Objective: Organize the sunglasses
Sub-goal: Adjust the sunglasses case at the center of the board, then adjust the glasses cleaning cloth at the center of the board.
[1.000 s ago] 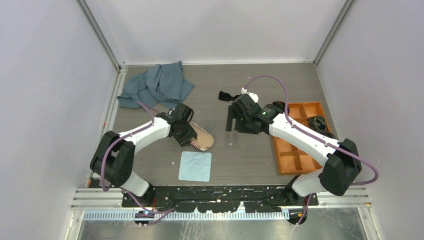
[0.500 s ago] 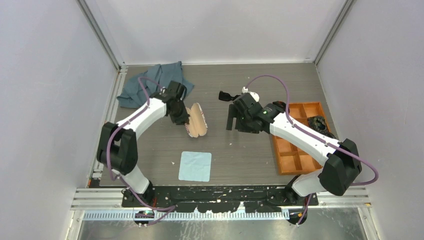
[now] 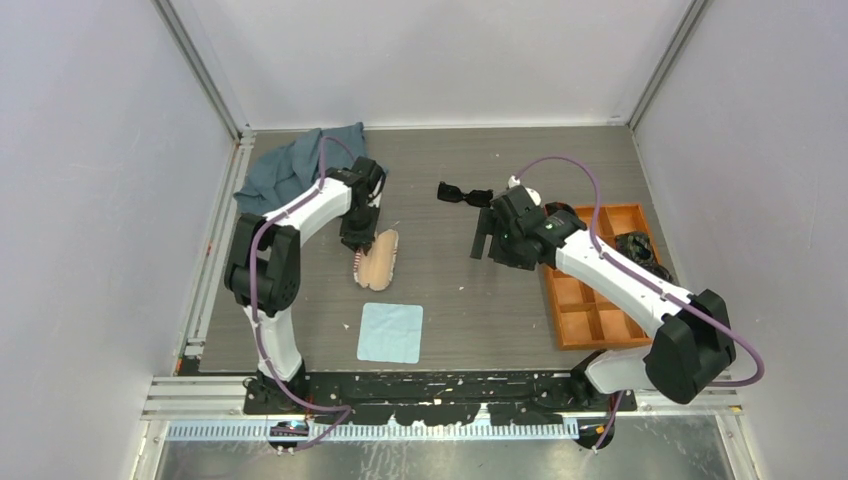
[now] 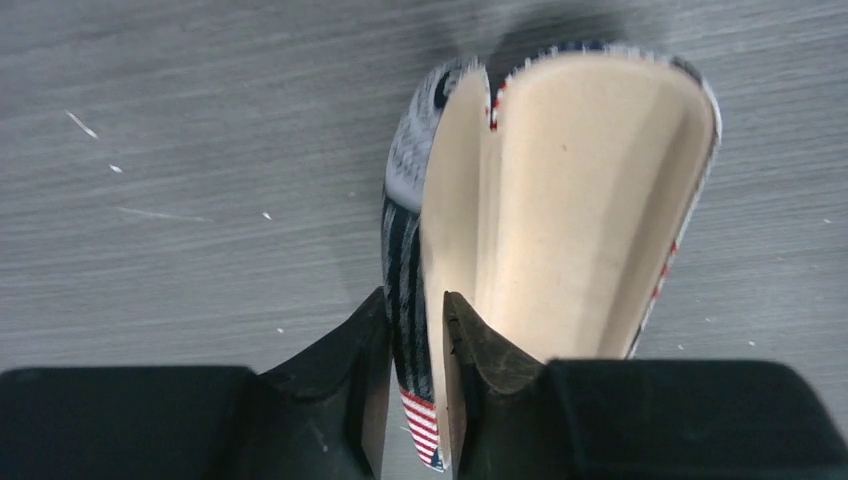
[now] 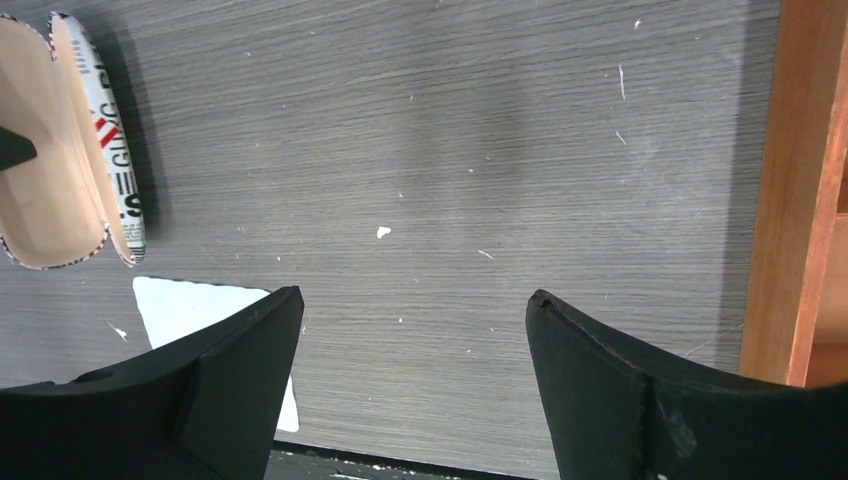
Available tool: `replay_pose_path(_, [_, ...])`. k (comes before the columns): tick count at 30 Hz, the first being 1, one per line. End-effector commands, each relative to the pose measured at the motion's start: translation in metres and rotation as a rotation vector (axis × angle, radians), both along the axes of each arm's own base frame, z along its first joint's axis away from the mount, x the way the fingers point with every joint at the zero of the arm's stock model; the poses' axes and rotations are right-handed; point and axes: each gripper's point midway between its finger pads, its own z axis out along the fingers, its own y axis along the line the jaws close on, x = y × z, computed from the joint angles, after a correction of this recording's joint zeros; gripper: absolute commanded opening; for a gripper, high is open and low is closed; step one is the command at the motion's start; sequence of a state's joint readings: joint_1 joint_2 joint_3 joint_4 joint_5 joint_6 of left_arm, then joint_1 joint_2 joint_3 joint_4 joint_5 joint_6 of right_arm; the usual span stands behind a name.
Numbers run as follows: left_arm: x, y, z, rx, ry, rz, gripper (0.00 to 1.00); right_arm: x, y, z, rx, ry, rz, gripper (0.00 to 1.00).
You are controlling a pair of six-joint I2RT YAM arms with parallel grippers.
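The sunglasses [image 3: 455, 192], small with a glossy black frame, lie on the grey table at the back centre, touched by neither gripper. The patterned case [image 3: 378, 258] lies open left of centre, and its tan lining [image 4: 580, 200] faces the left wrist camera. My left gripper [image 3: 358, 241] is shut on one printed wall of the case [image 4: 408, 300], one finger outside it and one inside. My right gripper [image 3: 483, 243] hangs open over bare table in front of the sunglasses, nothing between its fingers [image 5: 415, 300]. In the right wrist view the case [image 5: 50, 190] shows at far left.
A light blue wiping cloth [image 3: 390, 332] lies flat in front of the case. A crumpled grey-blue cloth [image 3: 300, 170] sits at the back left. An orange compartment tray [image 3: 597, 300] stands at the right with a black coiled bundle [image 3: 634, 246] in it.
My left arm turned the case nearly in place, its jaws closing on the case wall. The right arm shifted slightly right, still open.
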State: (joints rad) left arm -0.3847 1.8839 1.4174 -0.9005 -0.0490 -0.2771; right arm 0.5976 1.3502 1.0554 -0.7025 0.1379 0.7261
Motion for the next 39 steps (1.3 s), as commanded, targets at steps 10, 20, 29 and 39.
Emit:
replay_pose_path(10, [0.03, 0.004, 0.077, 0.023, -0.194, -0.038, 0.74, -0.015, 0.014, 0.003, 0.098, -0.026, 0.1, 0.86])
replay_pose_path(20, [-0.064, 0.006, 0.122, -0.225, -0.338, 0.102, 0.73, -0.051, 0.082, -0.026, 0.039, 0.01, 0.294, 0.82])
replay_pose_path(29, [-0.175, 0.025, 0.052, -0.27, -0.155, 0.426, 0.68, -0.093, 0.139, -0.048, 0.114, -0.019, 0.321, 0.81])
replay_pose_path(39, [-0.189, 0.032, 0.029, -0.213, -0.142, 0.495, 0.67, -0.094, 0.144, -0.071, 0.04, 0.01, 0.286, 0.8])
